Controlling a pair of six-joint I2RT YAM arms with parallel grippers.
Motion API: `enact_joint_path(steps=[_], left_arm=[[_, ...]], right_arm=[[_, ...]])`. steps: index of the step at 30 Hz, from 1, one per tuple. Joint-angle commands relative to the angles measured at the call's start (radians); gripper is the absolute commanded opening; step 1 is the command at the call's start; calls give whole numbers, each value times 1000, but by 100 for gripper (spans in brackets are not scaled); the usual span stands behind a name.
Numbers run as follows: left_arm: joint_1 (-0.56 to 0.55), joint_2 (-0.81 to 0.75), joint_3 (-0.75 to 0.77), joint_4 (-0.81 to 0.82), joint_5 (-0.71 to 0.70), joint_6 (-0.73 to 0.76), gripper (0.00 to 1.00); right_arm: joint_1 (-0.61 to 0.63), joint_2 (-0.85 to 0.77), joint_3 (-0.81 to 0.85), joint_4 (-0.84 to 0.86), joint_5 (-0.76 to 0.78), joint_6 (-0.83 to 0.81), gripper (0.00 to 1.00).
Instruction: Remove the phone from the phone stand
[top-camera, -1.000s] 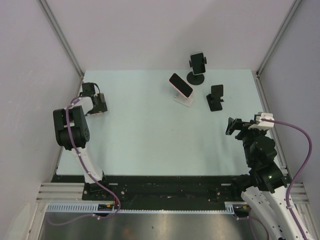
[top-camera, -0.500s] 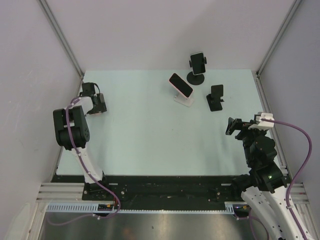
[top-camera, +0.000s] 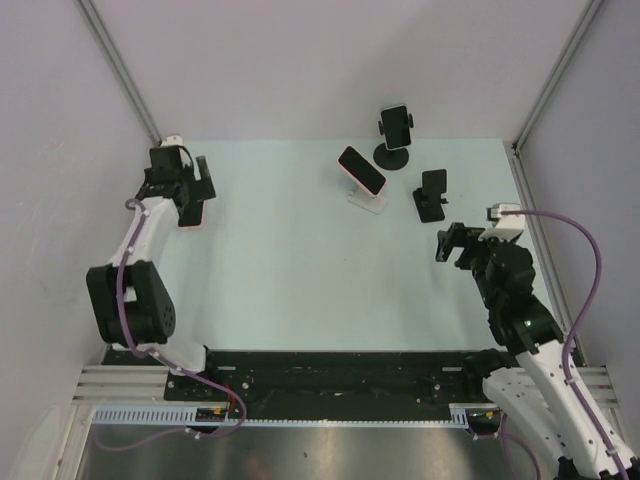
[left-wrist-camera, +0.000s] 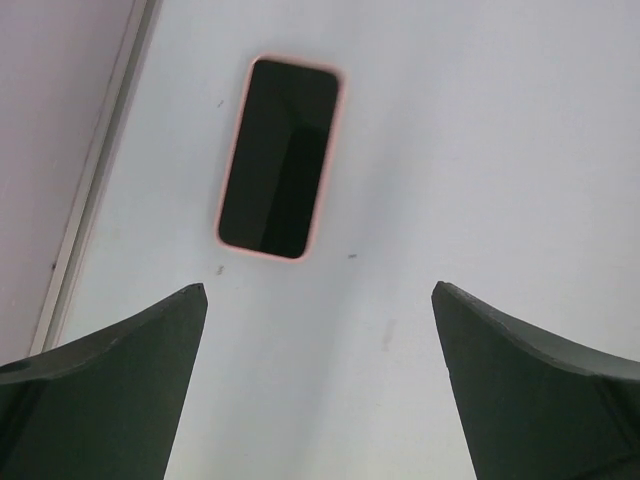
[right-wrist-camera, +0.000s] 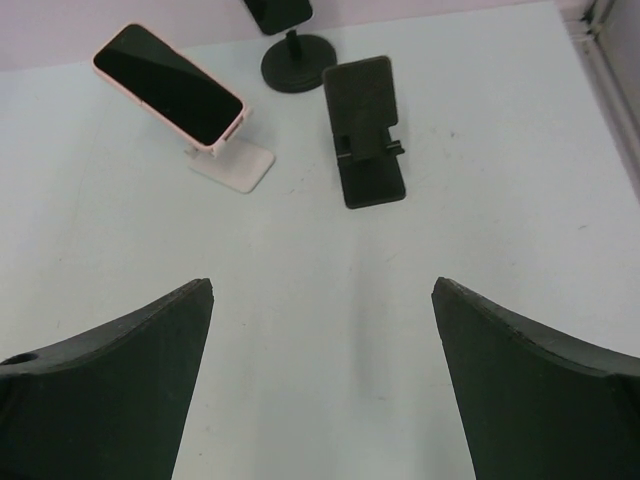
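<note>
The left tool (left-wrist-camera: 320, 290) and the right tool (right-wrist-camera: 322, 285) are both hanging wide open, holding nothing. A phone (right-wrist-camera: 170, 85) is sitting on its white stand (right-wrist-camera: 232, 165), upper left in the right wrist view.

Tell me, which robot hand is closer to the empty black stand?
The right. The right gripper is just on the near side of the empty black stand, open and facing it. The left gripper is far off by the table's left edge, over a flat phone.
</note>
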Motion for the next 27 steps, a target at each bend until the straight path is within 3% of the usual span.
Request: enact_joint_path(steps=[1,9,14,27], left_arm=[[-114,-177,-6,2,86,-24,100],[-400,-349,-40,-4,105,14,100],[-537,-424,-98,-5,100,47,100],[-568,-431,-106,-4,112,53,100]], right_arm=[[-14,132,96,-2,-98,70,98],[-135,537,250,59,-199,136,100],[-184,761,338,187,-179,36,100],[-267,1155,582,432,-257,-178,100]])
